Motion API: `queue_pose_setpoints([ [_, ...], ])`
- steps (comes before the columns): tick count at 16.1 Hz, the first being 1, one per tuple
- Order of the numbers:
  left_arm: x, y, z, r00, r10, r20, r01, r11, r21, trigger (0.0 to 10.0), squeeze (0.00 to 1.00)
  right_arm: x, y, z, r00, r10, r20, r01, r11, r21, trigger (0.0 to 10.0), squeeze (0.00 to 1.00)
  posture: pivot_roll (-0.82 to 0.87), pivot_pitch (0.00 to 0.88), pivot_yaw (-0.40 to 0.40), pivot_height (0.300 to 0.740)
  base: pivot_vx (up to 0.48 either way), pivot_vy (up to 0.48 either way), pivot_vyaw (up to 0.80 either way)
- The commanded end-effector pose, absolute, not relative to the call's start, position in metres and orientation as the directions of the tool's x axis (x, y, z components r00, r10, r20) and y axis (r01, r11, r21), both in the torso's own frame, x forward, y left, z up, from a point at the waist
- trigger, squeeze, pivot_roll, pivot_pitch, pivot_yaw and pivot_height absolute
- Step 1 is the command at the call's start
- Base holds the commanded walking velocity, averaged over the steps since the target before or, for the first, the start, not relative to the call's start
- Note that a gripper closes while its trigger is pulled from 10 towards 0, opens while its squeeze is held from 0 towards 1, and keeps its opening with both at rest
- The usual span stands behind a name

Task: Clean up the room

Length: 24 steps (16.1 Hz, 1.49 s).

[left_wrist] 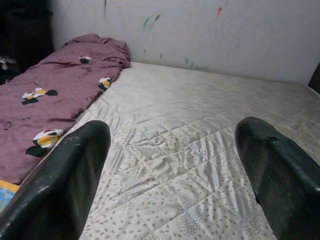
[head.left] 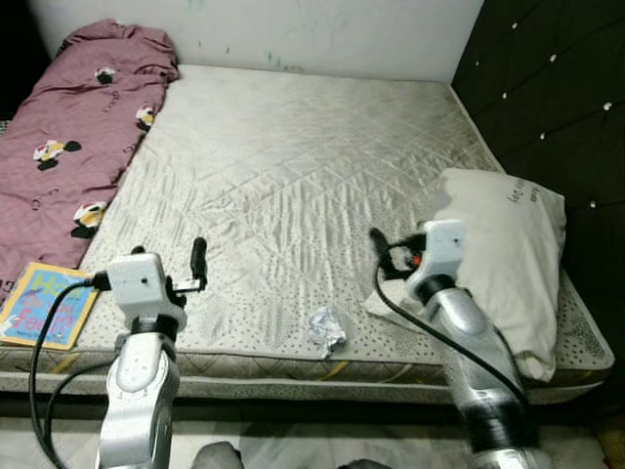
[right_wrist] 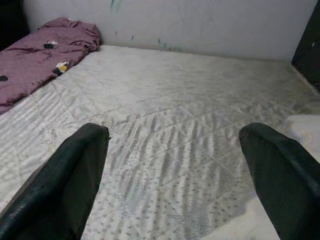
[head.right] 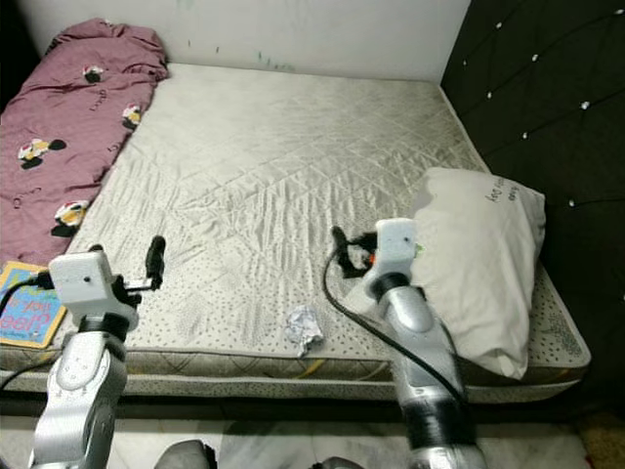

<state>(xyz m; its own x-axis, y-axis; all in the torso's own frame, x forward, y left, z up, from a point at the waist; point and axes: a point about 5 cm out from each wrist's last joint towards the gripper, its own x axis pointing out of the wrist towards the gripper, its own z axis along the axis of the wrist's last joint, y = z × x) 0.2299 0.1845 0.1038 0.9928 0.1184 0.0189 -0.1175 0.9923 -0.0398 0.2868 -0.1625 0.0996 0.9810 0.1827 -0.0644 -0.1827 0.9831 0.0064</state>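
Both grippers hover over bed (head.left: 293, 176), left gripper (left_wrist: 165, 165) and right gripper (right_wrist: 175, 170) fingers spread, empty; crumpled wrapper (head.left: 327, 330) near front edge between arms; likely lower right gripper straight down, pinch centre.

book (head.left: 44, 306) cut by left edge, pillow (head.left: 513, 259) partly behind right arm

A crumpled scrap of paper (head.left: 327, 330) lies near the front edge of the bare quilted mattress (head.left: 293, 166). A pink blanket (head.left: 68, 147) lies rumpled along its left side, a white pillow (head.left: 513, 254) at its right front corner, a colourful book (head.left: 44, 305) at its left front corner.
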Motion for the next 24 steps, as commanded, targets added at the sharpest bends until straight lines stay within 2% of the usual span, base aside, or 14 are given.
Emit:
queue_pose_setpoints([
  [1, 0.224, 0.187, 0.107, 0.993, 0.121, 0.017, -0.120, 0.992, -0.033, 10.0, 0.00, 0.279, -0.176, 0.103, 0.985, 0.159, -0.067, -0.160, 0.987, -0.011, 10.0, 0.00, -0.01, 0.000, -0.074, 0.740, 0.000, 0.000, 0.00],
  [4, 0.215, 0.192, 0.107, 0.990, 0.140, 0.010, -0.139, 0.990, -0.030, 10.0, 0.00, 0.264, -0.192, 0.098, 0.987, 0.129, -0.097, -0.131, 0.991, -0.017, 10.0, 0.00, -0.02, 0.000, -0.066, 0.740, 0.000, 0.000, 0.00],
  [13, 0.218, 0.180, 0.109, 0.995, 0.099, -0.004, -0.099, 0.993, -0.062, 10.0, 0.00, 0.263, -0.179, 0.104, 0.982, 0.169, -0.088, -0.173, 0.984, -0.036, 10.0, 0.00, -0.02, 0.000, -0.074, 0.740, 0.000, 0.000, 0.00],
  [22, 0.222, 0.180, 0.109, 0.995, 0.099, -0.012, -0.100, 0.993, -0.055, 10.0, 0.00, 0.267, -0.169, 0.107, 0.975, 0.209, -0.073, -0.211, 0.977, -0.022, 10.0, 0.00, -0.02, 0.000, -0.078, 0.634, 0.000, 0.000, 0.00],
  [24, 0.225, 0.181, 0.110, 0.994, 0.110, -0.008, -0.110, 0.992, -0.056, 10.0, 0.00, 0.271, -0.167, 0.109, 0.974, 0.215, -0.070, -0.217, 0.976, -0.021, 10.0, 0.00, -0.02, 0.005, -0.082, 0.626, 0.000, 0.000, 0.00],
])
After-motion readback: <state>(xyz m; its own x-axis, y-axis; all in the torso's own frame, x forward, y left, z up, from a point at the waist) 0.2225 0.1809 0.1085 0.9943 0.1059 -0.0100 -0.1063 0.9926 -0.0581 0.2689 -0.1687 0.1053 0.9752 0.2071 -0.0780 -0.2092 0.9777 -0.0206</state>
